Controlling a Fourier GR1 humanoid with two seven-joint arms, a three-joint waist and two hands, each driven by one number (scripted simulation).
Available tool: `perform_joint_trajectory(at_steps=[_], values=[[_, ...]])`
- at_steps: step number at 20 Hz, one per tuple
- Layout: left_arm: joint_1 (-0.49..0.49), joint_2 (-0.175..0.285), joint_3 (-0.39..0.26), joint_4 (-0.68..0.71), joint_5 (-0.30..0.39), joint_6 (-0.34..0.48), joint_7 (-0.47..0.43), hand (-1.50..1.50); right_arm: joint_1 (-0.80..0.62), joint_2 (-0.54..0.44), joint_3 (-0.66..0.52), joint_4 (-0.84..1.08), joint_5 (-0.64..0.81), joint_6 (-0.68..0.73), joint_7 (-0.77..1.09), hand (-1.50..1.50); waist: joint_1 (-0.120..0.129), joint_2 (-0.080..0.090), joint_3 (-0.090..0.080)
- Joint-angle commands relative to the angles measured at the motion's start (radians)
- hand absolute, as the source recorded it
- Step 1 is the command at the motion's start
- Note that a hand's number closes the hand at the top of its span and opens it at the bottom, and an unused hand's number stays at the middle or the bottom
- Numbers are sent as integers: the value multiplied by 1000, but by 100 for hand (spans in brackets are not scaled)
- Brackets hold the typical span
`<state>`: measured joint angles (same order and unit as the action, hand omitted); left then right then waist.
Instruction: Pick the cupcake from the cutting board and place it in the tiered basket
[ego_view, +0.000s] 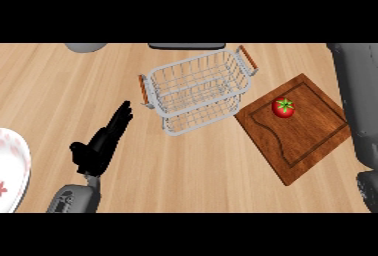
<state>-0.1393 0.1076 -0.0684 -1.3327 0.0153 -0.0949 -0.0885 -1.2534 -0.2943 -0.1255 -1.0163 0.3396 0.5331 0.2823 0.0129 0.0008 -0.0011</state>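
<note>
crossing from the bench's (192, 170) left edge, the left hand (96, 147), fingers (119, 119) straight and empty, could knock the basket (193, 85) between it and the tomato-like thing (283, 107) on the board (310, 135).

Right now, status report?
Left robot hand open, left of tiered basket. Right robot hand out of view. Red green-topped item on cutting board, nothing blocking.

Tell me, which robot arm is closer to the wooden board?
The right one. The grey right arm runs right beside the board's right edge, its robot hand out of sight. The left robot hand is open, far off to the left, past the basket.
</note>
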Motion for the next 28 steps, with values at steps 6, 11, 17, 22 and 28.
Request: perform_joint_trajectory(at_steps=[6, 11, 17, 22, 28], values=[[-10, 11, 13, 20, 3, -30, -5, 0, -99, 142, 52, 177, 56, -98, -15, 150, 5, 3, 0], [-1, 24, 26, -1, 9, -40, 12, 0, -82, 242, 98, 183, 91, -170, -20, 150, 1, 1, 1], [-1, -12, -5, -9, -14, -21, 21, 0, -152, 292, 85, 316, 9, -216, -6, 150, 11, 4, 0], [8, 3, 18, 56, -24, -25, -49, 0, -115, 294, 72, 309, -157, -161, 172, 150, 0, -2, 0], [17, -19, 3, 4, -25, -11, -16, 0, -112, 294, 71, 336, -359, -209, 325, -150, 2, -6, 1]])
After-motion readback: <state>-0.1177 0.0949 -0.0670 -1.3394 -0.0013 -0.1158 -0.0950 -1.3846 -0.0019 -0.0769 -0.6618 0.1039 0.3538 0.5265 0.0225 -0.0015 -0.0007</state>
